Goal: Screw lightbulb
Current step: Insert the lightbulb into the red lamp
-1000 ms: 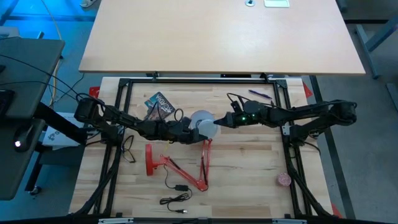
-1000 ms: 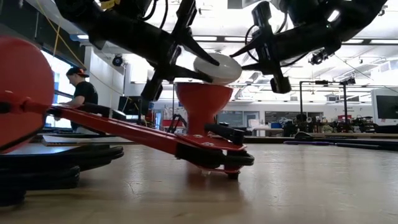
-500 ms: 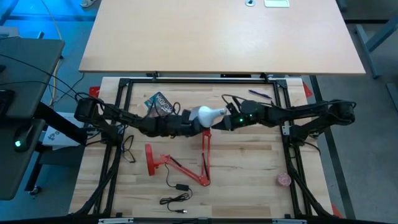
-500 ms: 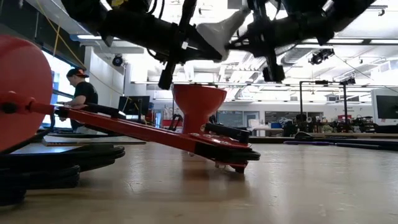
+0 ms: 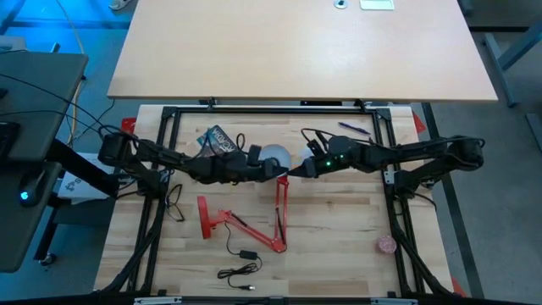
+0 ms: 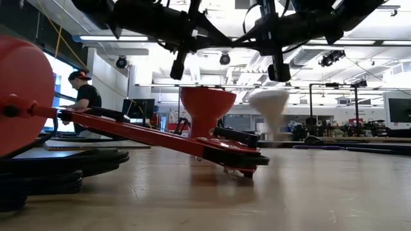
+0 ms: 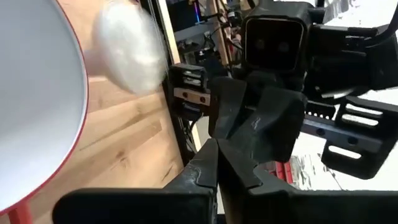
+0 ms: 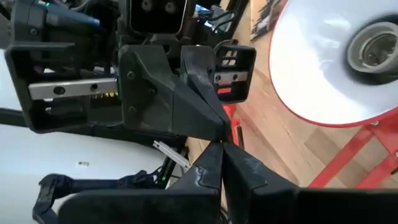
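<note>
Clearly the screwing is not done: at centre-left of the high view the left gripper (image 5: 273,169) is closed on nothing beside the lamp shade (image 5: 273,156). Just right, the lightbulb (image 6: 268,104) appears loose, blurred below the closed, empty right gripper (image 5: 294,169).

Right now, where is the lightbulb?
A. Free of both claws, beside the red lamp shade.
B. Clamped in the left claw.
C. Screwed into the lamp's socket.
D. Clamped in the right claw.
A: the lightbulb shows loose beside the lamp shade, the left claw and right claw are shut on nothing, and the socket is empty.
</note>
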You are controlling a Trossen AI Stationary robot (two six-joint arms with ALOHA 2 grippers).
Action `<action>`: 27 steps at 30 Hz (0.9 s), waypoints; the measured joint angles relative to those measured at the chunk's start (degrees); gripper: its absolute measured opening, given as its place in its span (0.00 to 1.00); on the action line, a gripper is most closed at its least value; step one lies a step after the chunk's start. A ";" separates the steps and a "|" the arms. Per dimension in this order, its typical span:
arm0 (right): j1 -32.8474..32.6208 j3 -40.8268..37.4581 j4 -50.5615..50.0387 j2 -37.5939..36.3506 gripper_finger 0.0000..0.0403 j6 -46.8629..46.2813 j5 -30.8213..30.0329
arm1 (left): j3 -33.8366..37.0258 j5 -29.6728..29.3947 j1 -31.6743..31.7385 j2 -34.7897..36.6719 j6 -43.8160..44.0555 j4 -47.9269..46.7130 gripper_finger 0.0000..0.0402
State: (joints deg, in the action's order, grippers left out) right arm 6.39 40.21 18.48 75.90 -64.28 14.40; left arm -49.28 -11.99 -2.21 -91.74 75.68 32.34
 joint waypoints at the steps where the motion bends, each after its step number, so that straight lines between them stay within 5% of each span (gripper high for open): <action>1: 0.06 0.00 0.13 -0.06 0.00 0.21 0.01 | 0.00 0.22 -0.02 0.33 -0.38 -0.37 0.00; 13: 7.66 -0.04 -0.74 -6.74 0.00 5.68 2.61 | 0.04 1.08 2.82 3.68 -4.82 -1.13 0.00; 21: 10.14 -0.04 -4.31 -13.97 0.00 9.10 5.72 | 0.15 6.76 6.64 4.34 -5.45 -1.24 0.00; 27: 10.62 0.07 -20.17 -20.46 0.06 16.01 14.16 | 0.15 11.13 8.50 4.40 -5.47 1.08 0.00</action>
State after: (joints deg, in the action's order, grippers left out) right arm 17.01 40.27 -1.69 55.44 -48.27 28.57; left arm -49.12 -0.86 6.28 -87.34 70.22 33.42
